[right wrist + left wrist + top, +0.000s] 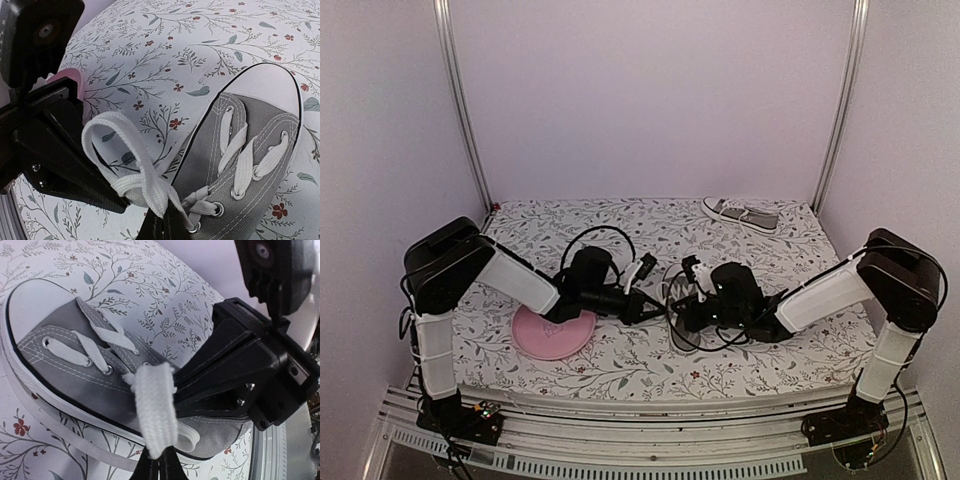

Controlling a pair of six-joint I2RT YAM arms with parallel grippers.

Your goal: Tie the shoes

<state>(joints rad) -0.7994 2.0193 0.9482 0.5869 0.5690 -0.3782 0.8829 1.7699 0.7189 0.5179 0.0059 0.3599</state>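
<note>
One grey shoe (677, 325) lies mid-table between my two grippers, mostly hidden by them. In the left wrist view the shoe (75, 375) shows its white toe cap, and my left gripper (159, 462) is shut on a flat white lace (155, 410) that rises from the eyelets. In the right wrist view the shoe (250, 160) lies to the right, and my right gripper (162, 222) is shut on a white lace loop (107, 135) that curls up to the left. The grippers (652, 303) (688, 300) are close together, nearly touching. The second shoe (741, 214) lies at the back right.
A round pink plate (553, 334) lies under the left arm, left of the shoe; its edge shows in the right wrist view (67, 82). The table has a floral cloth (620, 365). Metal posts (463, 110) stand at the back corners.
</note>
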